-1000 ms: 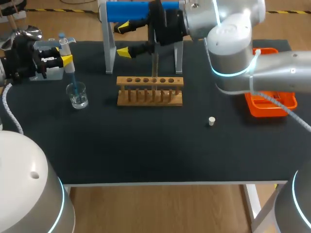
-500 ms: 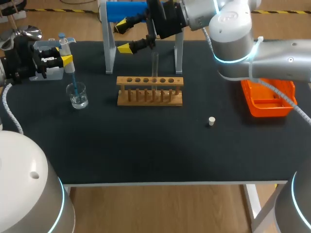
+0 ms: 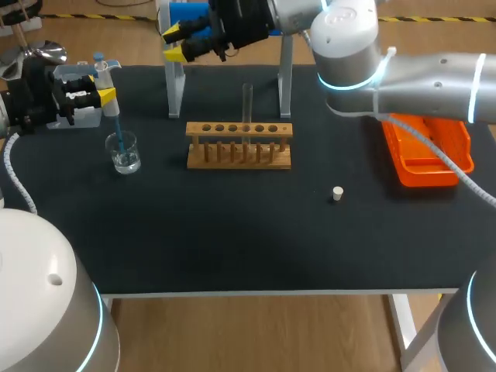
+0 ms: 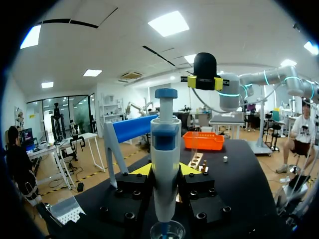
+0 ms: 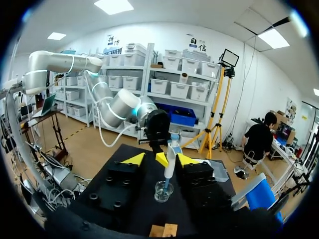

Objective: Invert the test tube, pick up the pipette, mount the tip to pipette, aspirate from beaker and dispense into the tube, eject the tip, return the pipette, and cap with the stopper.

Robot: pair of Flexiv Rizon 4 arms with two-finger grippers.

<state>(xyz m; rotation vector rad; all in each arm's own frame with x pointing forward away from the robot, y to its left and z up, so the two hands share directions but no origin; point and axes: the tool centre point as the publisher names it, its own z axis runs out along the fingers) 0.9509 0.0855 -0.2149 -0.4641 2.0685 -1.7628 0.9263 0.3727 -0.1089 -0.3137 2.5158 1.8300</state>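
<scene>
Picture the table [image 3: 232,236] in the head view as a clock with 12 at the far edge. The left arm [image 3: 35,97] sits out at about 10 and its jaws are pinched on the pipette [image 3: 101,74]. The pipette is upright, with its blue tip [image 3: 116,130] poking down into the beaker [image 3: 124,153] right below it. The wooden rack [image 3: 239,147] is a bit toward 12 from the middle, and the test tube [image 3: 247,99] stands upright in it. The little white stopper [image 3: 337,193] lies alone at roughly 4, well apart from the rack, and the orange tray [image 3: 428,183] is out near 3. The right arm [image 3: 434,77] comes in from the right and reaches clear across to around 11, up by the stand [image 3: 175,89], with its jaws spread and nothing between them. In the left wrist view the pipette [image 4: 165,159] is gripped from both sides between the yellow fingertips [image 4: 142,170], and the beaker [image 4: 167,231] peeks out just under it. Ahead are the rack [image 4: 198,160], the stopper [image 4: 225,159] and the orange tray [image 4: 202,142], with the right arm's spread jaws hanging above them. In the right wrist view its own yellow fingertips [image 5: 134,159] are wide apart and empty. Well ahead of them the left arm [image 5: 119,107] holds the pipette [image 5: 170,162] tip-down in the beaker [image 5: 163,191]. One end of the rack [image 5: 163,230] shows under the jaws.
</scene>
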